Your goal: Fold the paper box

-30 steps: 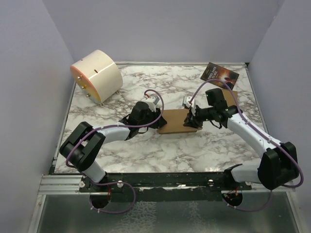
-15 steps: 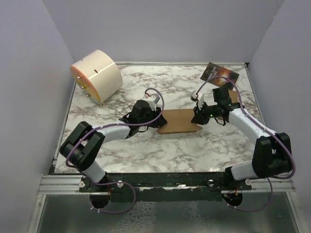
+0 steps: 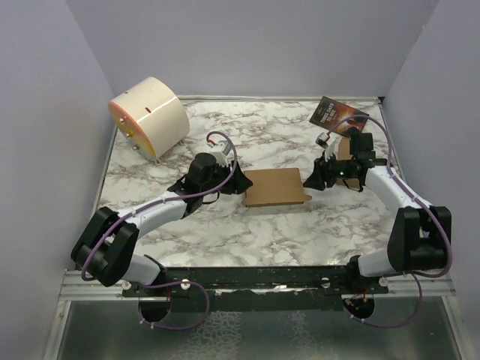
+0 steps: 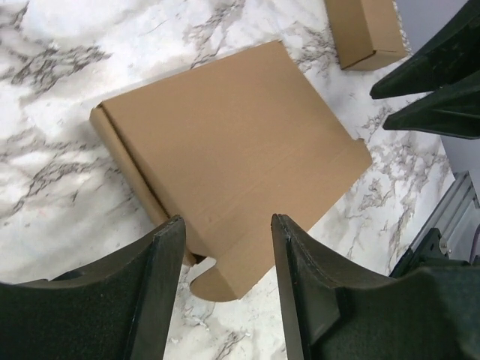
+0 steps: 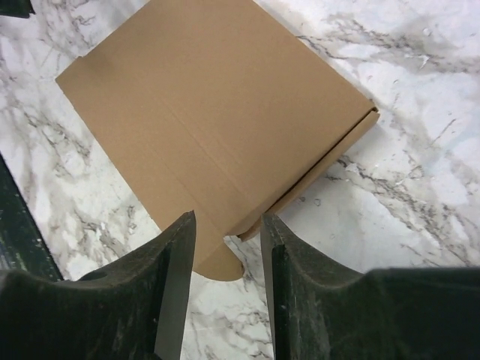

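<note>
While the paper box (image 3: 276, 187) lies folded shut, insides hidden, left pincer (image 4: 226, 225) parted, right pincer (image 5: 227, 221) parted, both empty

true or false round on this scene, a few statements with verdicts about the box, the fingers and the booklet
1. The paper box lies closed and flat on the marble table. True.
2. The left fingers are clamped on the paper box. False: they stand open, gripping nothing.
3. The dark booklet lies on top of the paper box. False: it lies apart from it, at the table's far right corner.
4. The right fingers stand apart and empty. True.
5. A rounded tab sticks out from one edge of the box. True.
</note>
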Controlling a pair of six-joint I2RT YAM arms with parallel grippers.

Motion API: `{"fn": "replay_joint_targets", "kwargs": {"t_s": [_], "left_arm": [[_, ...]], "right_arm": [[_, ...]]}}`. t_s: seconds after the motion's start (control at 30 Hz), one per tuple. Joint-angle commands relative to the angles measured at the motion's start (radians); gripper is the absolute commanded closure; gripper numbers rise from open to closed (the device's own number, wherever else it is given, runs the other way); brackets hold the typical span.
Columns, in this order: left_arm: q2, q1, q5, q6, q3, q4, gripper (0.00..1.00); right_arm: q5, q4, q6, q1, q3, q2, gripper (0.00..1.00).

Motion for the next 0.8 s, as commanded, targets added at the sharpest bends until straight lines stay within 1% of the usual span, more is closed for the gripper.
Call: {"fn": "replay_joint_targets", "kwargs": {"t_s": [0.0, 0.1, 0.23, 0.4, 0.57, 0.77], "left_arm": [[0.000, 0.018, -0.002, -0.084, -0.046, -0.053, 0.47], [0.018, 0.021, 0.006, -0.118, -0.065, -0.044, 0.46], [0.045, 0.021, 0.053, -0.179, -0.088, 0.039, 0.45], [0.090, 0.021, 0.072, -0.194, -0.073, 0.064, 0.45], [0.129, 0.021, 0.097, -0.210, -0.060, 0.098, 0.49], [0.159, 0.021, 0.125, -0.243, -0.053, 0.130, 0.56]], "right_arm": [[-0.060, 0.018, 0.081, -0.002, 0.000, 0.060, 0.58], [-0.054, 0.022, 0.105, -0.002, 0.008, 0.089, 0.57], [-0.046, 0.029, 0.127, -0.002, 0.015, 0.119, 0.58], [-0.040, 0.026, 0.134, -0.002, 0.024, 0.148, 0.59], [-0.039, 0.023, 0.136, -0.002, 0.033, 0.176, 0.60], [-0.060, 0.011, 0.124, -0.002, 0.048, 0.217, 0.60]]}}
